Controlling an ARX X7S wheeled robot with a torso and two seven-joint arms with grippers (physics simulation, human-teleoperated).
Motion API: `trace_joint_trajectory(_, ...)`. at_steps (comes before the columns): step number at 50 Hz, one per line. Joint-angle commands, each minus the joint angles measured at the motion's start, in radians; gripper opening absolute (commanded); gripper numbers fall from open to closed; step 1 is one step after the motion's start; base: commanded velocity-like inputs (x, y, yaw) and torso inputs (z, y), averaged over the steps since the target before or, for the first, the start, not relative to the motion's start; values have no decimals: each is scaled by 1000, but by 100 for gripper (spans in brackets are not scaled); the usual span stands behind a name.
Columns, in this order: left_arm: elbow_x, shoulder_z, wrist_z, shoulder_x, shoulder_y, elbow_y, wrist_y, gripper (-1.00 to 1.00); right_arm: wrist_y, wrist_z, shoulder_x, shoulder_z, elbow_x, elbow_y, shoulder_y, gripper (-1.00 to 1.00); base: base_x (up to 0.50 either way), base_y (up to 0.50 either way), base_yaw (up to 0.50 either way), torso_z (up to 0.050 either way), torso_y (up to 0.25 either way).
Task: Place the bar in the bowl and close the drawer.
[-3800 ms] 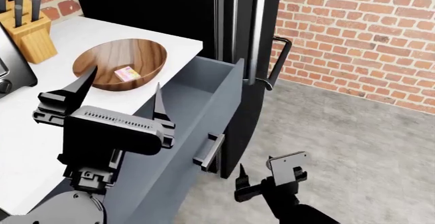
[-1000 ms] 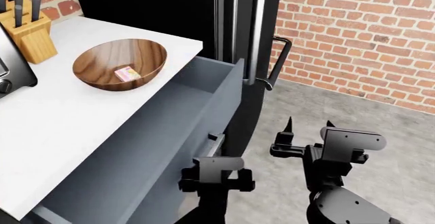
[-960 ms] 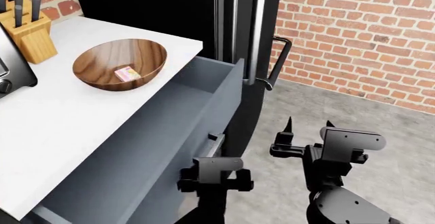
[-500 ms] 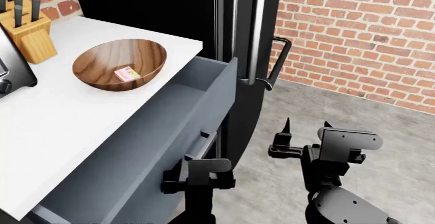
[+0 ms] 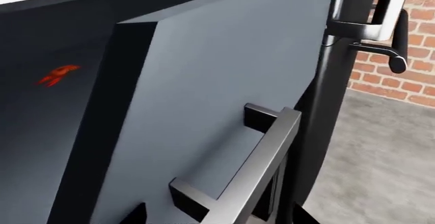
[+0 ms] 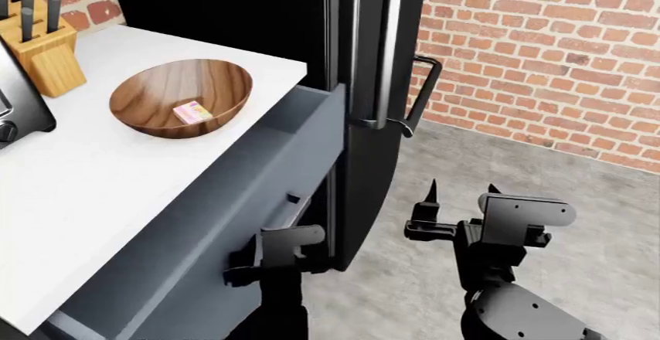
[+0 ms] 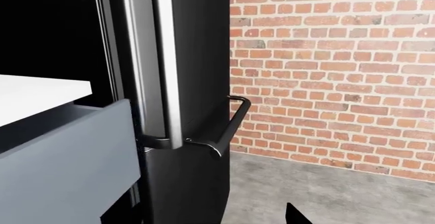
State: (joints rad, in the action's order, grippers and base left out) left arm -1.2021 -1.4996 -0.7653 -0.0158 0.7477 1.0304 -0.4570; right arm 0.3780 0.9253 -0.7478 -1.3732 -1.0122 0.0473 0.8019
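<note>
1. Left gripper (image 6: 277, 253) sits low against the flat front of the large grey-blue drawer (image 6: 247, 201), right at its dark horizontal bar handle (image 5: 255, 170); whether its jaws are spread or clamped on the handle I cannot tell, since the head view shows only its dark back and the left wrist view shows just the handle filling the foreground.
2. On the white counter (image 6: 93, 170), at the far left, stands a light wooden knife block (image 6: 42, 50) with dark handles sticking up, and the edge of a black appliance (image 6: 15, 112) shows just in front of it.
3. Further right on the counter rests the wide round brown wooden bowl (image 6: 154, 116); the small flat pink packet with a yellow-green edge, the bar (image 6: 193, 112), lies inside it, near the middle.
4. The drawer juts out from under the counter's edge, only partly open, its grey inside showing as a narrow strip.
5. In the left wrist view a tiny orange-red shape (image 5: 58, 75) shows on the dark surface beside the drawer front.
6. Right of the drawer stands a tall black fridge (image 6: 372, 85) with long silver vertical handles (image 6: 390, 46).
7. Right gripper (image 6: 461, 193) hangs apart from everything over the grey concrete floor (image 6: 577, 178), its two pointed fingers spread and holding nothing.
8. A red brick wall (image 6: 546, 54) fills the right background.
</note>
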Motion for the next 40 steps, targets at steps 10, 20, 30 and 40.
trace_joint_trajectory(10, -125, 156, -4, -62, 0, 134, -47, 100, -8, -5, 4, 5, 2, 3, -2, 100, 0, 0, 0, 0, 0)
trace_joint_trajectory(20, -120, 158, -3, -53, 0, 224, -30, 100, -12, -5, 3, 8, 4, 0, -3, 100, 0, 0, 0, 0, 0)
trace_joint_trajectory(30, -133, 185, 25, -63, -10, 276, -4, 100, -11, -3, -2, 12, 4, -1, -7, 100, 0, 0, 0, 0, 0)
trace_joint_trajectory(40, -80, 236, 2, -99, -29, 278, 20, 100, -14, -8, 4, 15, 4, 8, -8, 100, 0, 0, 0, 0, 0)
